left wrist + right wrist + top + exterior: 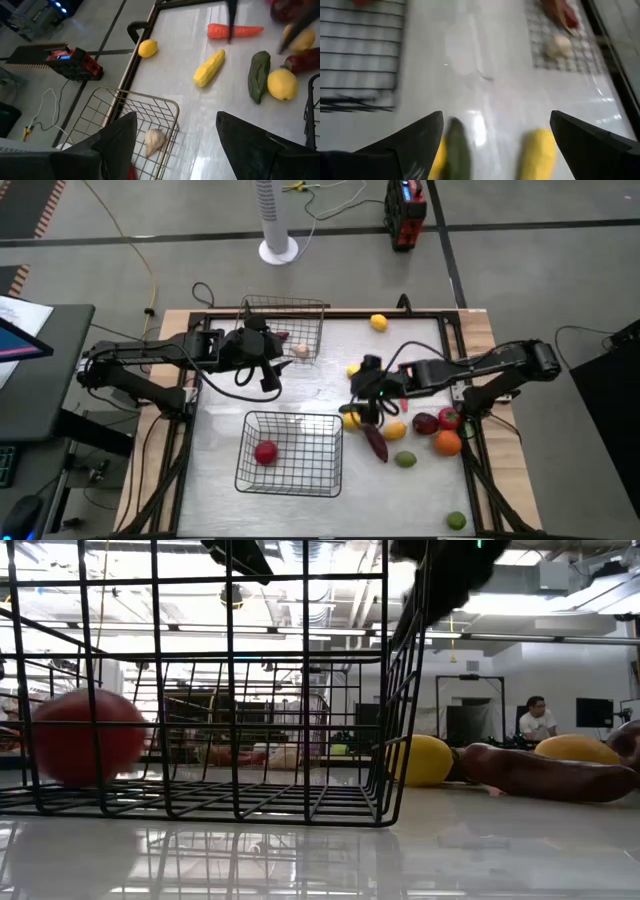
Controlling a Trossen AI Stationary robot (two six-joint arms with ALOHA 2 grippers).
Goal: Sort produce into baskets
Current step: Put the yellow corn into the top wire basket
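While the right pincer gapes, a round red fruit sits in the basket.

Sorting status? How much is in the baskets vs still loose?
Done: a red round fruit sits in the near basket; a pale bulb in the far basket. In hand: nothing; the right pincer is open over a green piece. Left: most produce, including corn, remains loose.

You've got two matte-black arms w/ boxy joint housings, loose black cables looped off each, left gripper and right gripper both black w/ broad wedge-shaped fingers, small green light on right wrist.
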